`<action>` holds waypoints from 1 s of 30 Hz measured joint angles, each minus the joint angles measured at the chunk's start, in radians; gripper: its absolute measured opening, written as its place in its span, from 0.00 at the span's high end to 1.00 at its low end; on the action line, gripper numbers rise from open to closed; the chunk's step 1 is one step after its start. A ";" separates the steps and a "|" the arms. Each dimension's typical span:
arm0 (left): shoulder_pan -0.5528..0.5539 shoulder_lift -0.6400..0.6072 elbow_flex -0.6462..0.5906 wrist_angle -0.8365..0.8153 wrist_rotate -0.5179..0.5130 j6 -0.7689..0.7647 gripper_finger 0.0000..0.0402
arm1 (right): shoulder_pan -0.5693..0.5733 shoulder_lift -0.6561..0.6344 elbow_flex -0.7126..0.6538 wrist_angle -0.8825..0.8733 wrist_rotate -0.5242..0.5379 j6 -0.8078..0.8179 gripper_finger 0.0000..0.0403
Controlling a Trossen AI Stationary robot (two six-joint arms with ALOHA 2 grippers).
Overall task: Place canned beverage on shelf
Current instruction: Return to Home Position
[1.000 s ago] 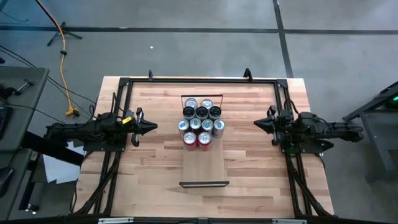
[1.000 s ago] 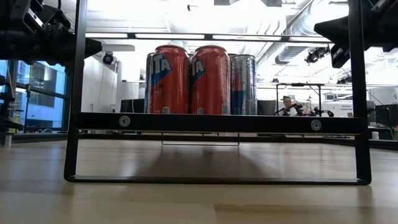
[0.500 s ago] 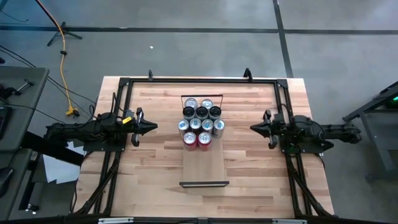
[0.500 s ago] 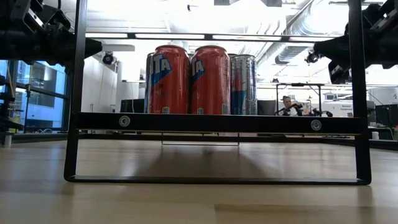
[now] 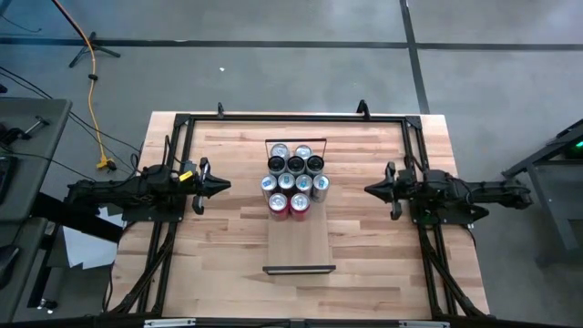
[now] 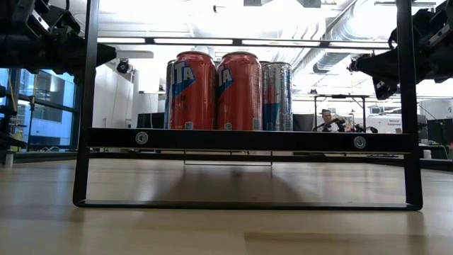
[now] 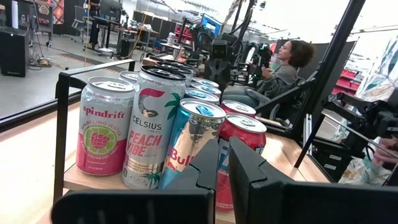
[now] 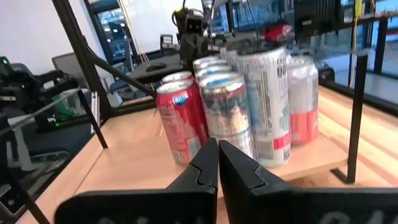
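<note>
On the shelf (image 5: 299, 241), cans (image 5: 285, 181) sit clustered at the far end; left gripper (image 5: 225, 185) and right gripper (image 5: 369, 189) flank it, jaws together.

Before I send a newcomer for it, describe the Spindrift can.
On the wooden shelf, go to the cans' end by the black rail, left gripper's side. The Spindrift can has a pink raspberry label and is shorter than the Celsius can beside it.
</note>
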 joint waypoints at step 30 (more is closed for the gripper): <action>0.000 0.000 0.000 0.000 0.000 0.000 0.99 | 0.000 0.104 0.000 0.000 0.001 0.007 1.00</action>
